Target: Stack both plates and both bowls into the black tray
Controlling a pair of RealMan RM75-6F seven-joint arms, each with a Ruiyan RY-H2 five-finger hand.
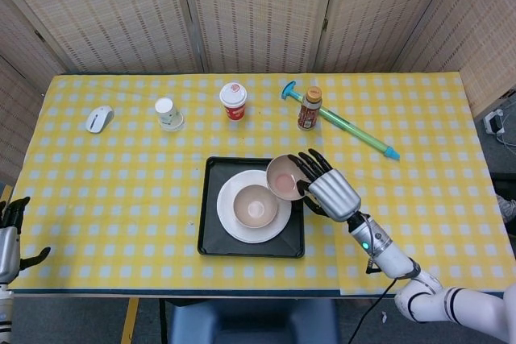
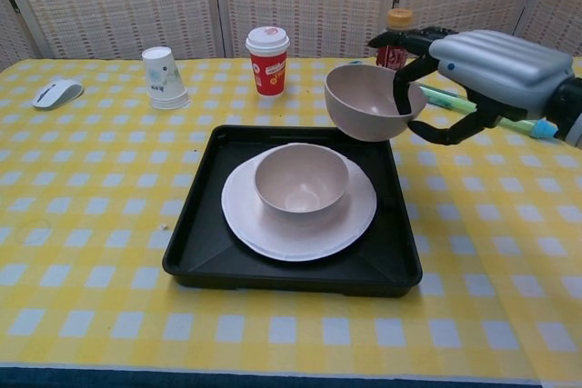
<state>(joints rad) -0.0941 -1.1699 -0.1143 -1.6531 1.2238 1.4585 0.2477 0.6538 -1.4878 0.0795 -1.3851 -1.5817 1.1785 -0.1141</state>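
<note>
Yellow-and-white checked cloth across the whole surface (image 1: 121, 199). At the far left near edge, left hand (image 1: 10, 239) idle, well away from the work, only partly in frame; open. Toward the far left, a computer mouse (image 1: 99, 118), then an upturned paper cup (image 1: 168, 113), then a red lidded cup (image 1: 233, 100), all well apart from the black tray (image 2: 195, 252).

In the tray, a white plate (image 2: 245, 224), seemingly two stacked though hard to separate, with one beige bowl (image 2: 300, 179) sitting upright in the middle. So, by the look of it: plates done, first bowl done. Left to do: the second bowl (image 2: 364, 102), held in the air above the tray's far right corner, tilted, gripped at its rim by the right hand (image 2: 482, 74), fingers over the edge and thumb beneath. Still needs moving left and down into the seated bowl, then release.

Behind, a brown bottle (image 1: 310, 109) just beyond the tray's far right, and a green-and-blue stick toy (image 1: 355, 130) lying diagonally. Nothing between the carried bowl and its target; bottle close to the arm's far side, a likely thing to clip.
</note>
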